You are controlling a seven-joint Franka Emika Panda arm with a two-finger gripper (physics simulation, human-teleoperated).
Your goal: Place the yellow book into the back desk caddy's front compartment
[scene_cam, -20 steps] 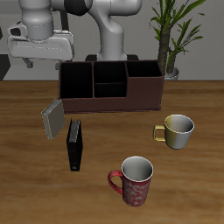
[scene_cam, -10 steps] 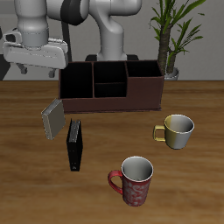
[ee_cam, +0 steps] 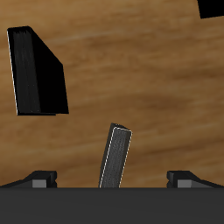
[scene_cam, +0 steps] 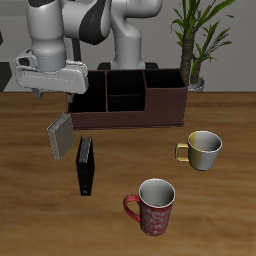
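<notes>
So compared with half a second ago, the arm has swung over and dropped a bit: the gripper (scene_cam: 50,95) was parked higher and further out past the end of the back desk caddy (scene_cam: 127,98), and now it hangs lower, right above the yellow book (scene_cam: 60,136). A full second back it sat higher up over the caddy's end, so it has basically looped out and come back down over the book. Nothing on the counter (scene_cam: 200,215) has budged in that time.

The yellow book stands on edge and tilted, just in front of the caddy's end section, not touching the gripper. The wrist view shows the book (ee_cam: 115,156) as a thin slanted slab sitting between the two fingertips (ee_cam: 42,178), with clear wood showing on either side of it, so the fingers are spread wide and holding nothing. The black book (scene_cam: 87,165) stands on edge just beside the yellow one, nearer the counter's front edge, and it turns up in the wrist view too (ee_cam: 38,72), well off to the side of the gap.

The caddy is at the back of the counter, and its front compartment (scene_cam: 126,101), the small cell in the middle section, has nothing in it that I can make out. The yellow mug (scene_cam: 203,149) and the red mug (scene_cam: 154,206) sit out toward the other end, well apart from the books. The potted plant (scene_cam: 194,45) is behind the caddy's far end.
</notes>
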